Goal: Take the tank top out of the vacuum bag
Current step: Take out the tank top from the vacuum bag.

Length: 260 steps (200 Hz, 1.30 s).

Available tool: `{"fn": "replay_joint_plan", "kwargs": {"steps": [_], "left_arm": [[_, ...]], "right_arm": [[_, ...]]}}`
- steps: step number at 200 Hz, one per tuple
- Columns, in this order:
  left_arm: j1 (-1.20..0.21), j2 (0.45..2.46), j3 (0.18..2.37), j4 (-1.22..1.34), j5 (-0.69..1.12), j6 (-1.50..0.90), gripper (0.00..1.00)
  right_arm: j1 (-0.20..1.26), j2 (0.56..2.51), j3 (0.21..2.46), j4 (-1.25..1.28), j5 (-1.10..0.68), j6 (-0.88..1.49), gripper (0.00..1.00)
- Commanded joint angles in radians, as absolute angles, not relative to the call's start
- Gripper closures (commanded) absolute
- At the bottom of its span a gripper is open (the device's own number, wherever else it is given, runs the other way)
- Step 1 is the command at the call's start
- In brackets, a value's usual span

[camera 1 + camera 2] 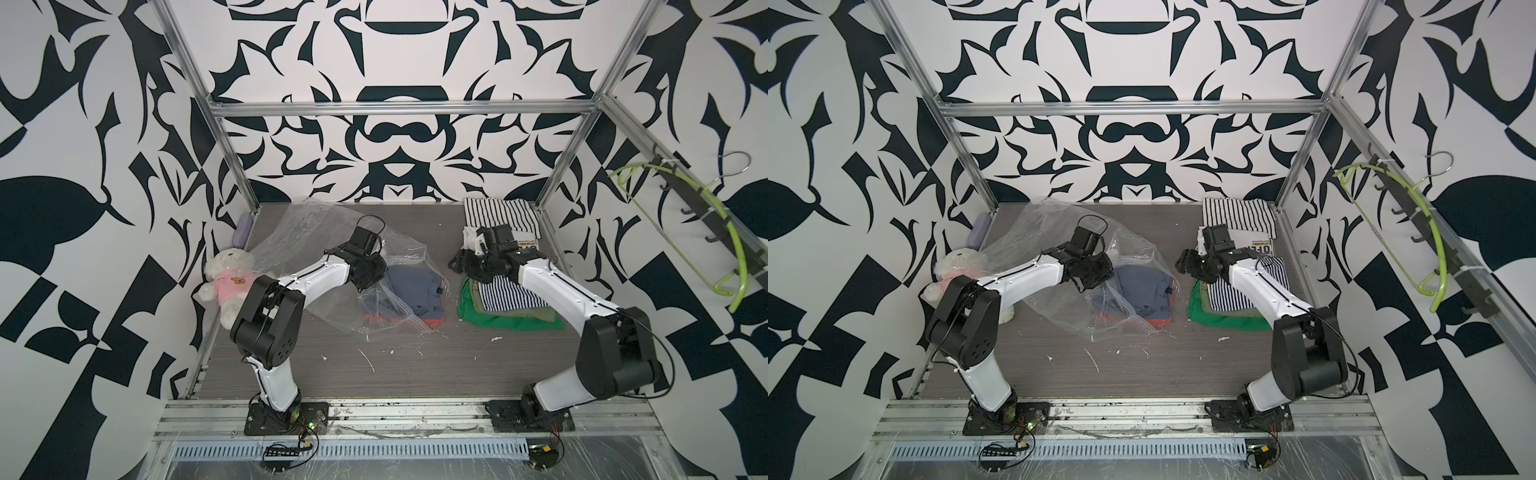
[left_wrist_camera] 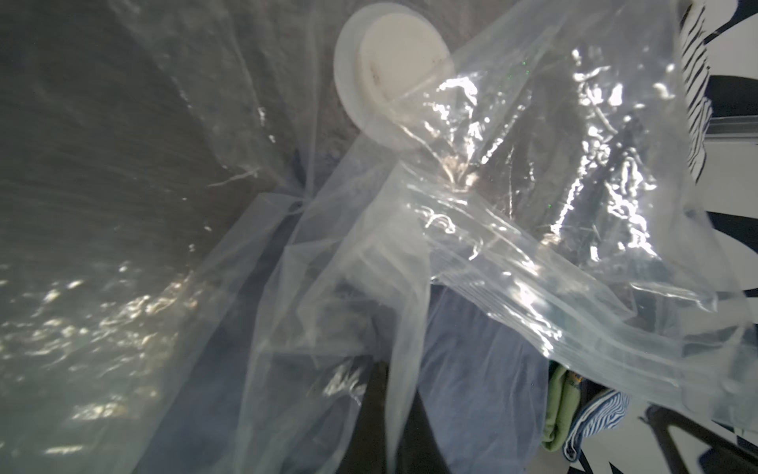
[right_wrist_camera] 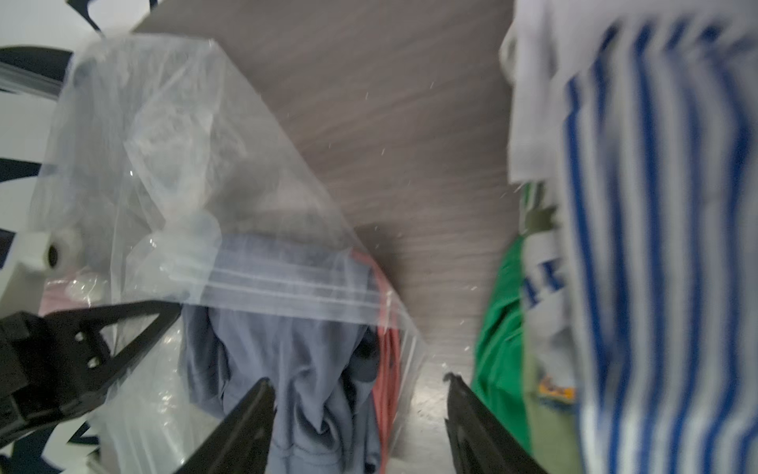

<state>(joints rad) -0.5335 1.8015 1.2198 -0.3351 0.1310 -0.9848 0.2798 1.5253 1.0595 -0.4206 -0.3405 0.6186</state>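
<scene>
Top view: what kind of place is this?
Probably a robot lab cell, not a home: aluminium frame, printed pattern walls, left arm and right arm bolted down beside a vacuum bag.

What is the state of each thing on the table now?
vacuum bag: mouth open, top layer lifted, crumpled.
left gripper: shut on the vacuum bag.
right gripper: open, empty, near the bag mouth.
blue-grey garment: crumpled, inside the bag.
folded clothes: stacked beside the bag.

Clear vacuum bag (image 1: 299, 232), white valve cap (image 2: 393, 74) — slate-blue garment (image 1: 411, 291), green shirt (image 1: 498, 322), navy-striped top (image 1: 507, 297)
</scene>
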Motion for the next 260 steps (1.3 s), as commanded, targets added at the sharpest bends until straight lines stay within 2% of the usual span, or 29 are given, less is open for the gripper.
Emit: {"fn": "replay_joint_plan", "kwargs": {"steps": [1, 34, 45, 66, 110, 116, 134, 148, 173, 204, 226, 260], "left_arm": [[-0.550, 1.856, 1.246, -0.405, 0.162, -0.944, 1.00], [-0.551, 1.893, 1.202, -0.391, 0.166, -0.950, 1.00], [-0.551, 1.896, 1.193, -0.390, 0.167, -0.949, 1.00], [-0.551, 1.894, 1.180, -0.391, 0.154, -0.950, 1.00], [-0.552, 1.907, 1.177, -0.396, 0.141, -0.954, 1.00], [-0.552, 1.910, 1.177, -0.396, 0.141, -0.956, 1.00], [-0.551, 1.913, 1.173, -0.395, 0.134, -0.961, 1.00], [-0.552, 1.914, 1.171, -0.395, 0.132, -0.965, 1.00], [-0.551, 1.916, 1.168, -0.393, 0.129, -0.966, 1.00], [-0.552, 1.920, 1.161, -0.389, 0.126, -0.971, 1.00], [-0.552, 1.927, 1.164, -0.385, 0.129, -0.973, 1.00], [-0.552, 1.937, 1.176, -0.381, 0.131, -0.976, 1.00]], "right_arm": [[0.326, 1.540, 1.049, -0.388, -0.460, 0.785, 0.32], [0.375, 1.629, 1.058, -0.387, -0.491, 0.845, 0.24], [0.383, 1.647, 1.066, -0.387, -0.492, 0.845, 0.25], [0.390, 1.678, 1.091, -0.432, -0.476, 0.831, 0.36], [0.390, 1.715, 1.084, -0.432, -0.510, 0.832, 0.30], [0.390, 1.715, 1.085, -0.420, -0.518, 0.838, 0.34], [0.390, 1.708, 1.094, -0.381, -0.551, 0.852, 0.56], [0.390, 1.706, 1.111, -0.386, -0.562, 0.851, 0.66], [0.393, 1.696, 1.114, -0.364, -0.610, 0.856, 0.68], [0.397, 1.671, 1.101, -0.261, -0.704, 0.878, 0.78], [0.402, 1.676, 1.109, -0.211, -0.769, 0.889, 0.76], [0.411, 1.696, 1.126, -0.208, -0.804, 0.878, 0.55]]}}
